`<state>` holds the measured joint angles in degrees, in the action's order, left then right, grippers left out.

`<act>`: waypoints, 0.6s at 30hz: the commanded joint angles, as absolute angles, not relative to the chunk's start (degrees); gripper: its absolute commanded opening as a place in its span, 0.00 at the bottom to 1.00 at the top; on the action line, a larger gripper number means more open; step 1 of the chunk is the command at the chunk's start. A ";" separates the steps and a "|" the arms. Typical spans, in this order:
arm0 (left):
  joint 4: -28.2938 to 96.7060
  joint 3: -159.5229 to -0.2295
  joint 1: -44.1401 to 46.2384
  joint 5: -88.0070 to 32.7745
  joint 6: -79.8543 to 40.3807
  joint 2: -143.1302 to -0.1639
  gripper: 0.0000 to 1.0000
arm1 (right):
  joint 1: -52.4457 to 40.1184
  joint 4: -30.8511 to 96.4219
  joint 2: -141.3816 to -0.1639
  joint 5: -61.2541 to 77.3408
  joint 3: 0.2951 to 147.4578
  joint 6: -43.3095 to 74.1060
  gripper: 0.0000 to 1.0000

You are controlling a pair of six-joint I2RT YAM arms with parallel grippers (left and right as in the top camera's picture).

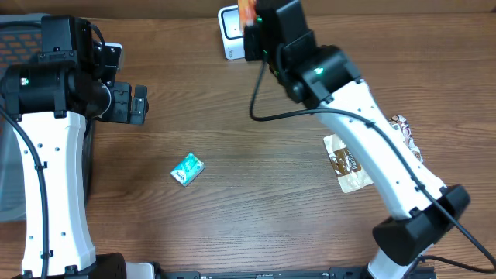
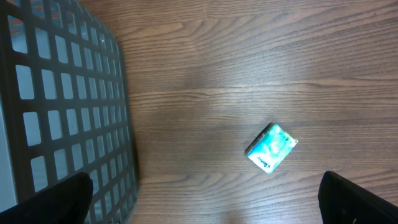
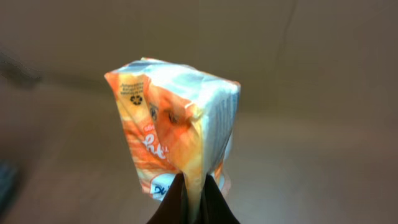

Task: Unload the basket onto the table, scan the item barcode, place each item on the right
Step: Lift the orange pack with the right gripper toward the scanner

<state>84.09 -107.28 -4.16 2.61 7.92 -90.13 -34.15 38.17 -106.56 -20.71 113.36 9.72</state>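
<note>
From overhead, the right gripper [image 1: 252, 29] is reached out to the far edge of the table [image 1: 256, 194], shut on an orange packet [image 1: 246, 12]. The white scanner [image 1: 229, 35] stands just beside the packet, toward the left arm's side, so the right arm is clearly the nearer one. The left gripper [image 1: 132, 105] hangs spread wide and empty near the table's left edge, with a teal packet [image 1: 187, 168] lying apart from it toward the middle and brown packets [image 1: 345, 163] near the right edge. The left wrist view shows its fingers [image 2: 351, 199] far apart, the teal packet between and ahead of them, and a mesh basket [image 2: 62, 106] alongside. In the right wrist view the jaws pinch the orange packet's lower seam and its long axis runs straight out from them. No barcode shows here, so it probably needs turning toward the scanner.
</note>
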 commanded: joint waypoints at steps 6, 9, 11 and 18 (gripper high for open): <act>83.99 -107.74 -4.10 2.76 8.58 -90.32 1.00 | -34.37 5.06 -123.09 -39.40 113.54 -40.99 0.04; 83.99 -107.74 -4.10 2.76 8.56 -90.32 1.00 | -33.80 -2.66 -128.68 -39.31 113.54 -48.82 0.04; 83.99 -107.74 -4.10 2.76 8.56 -90.32 0.99 | -33.34 -5.87 -132.25 -38.68 113.54 -53.56 0.04; 83.99 -107.74 -4.10 2.76 8.56 -90.32 1.00 | -32.99 -10.55 -141.71 -37.60 113.54 -61.63 0.04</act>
<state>84.07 -107.28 -4.16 2.63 7.92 -90.13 -33.36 -8.75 -139.98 -37.63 113.25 -55.22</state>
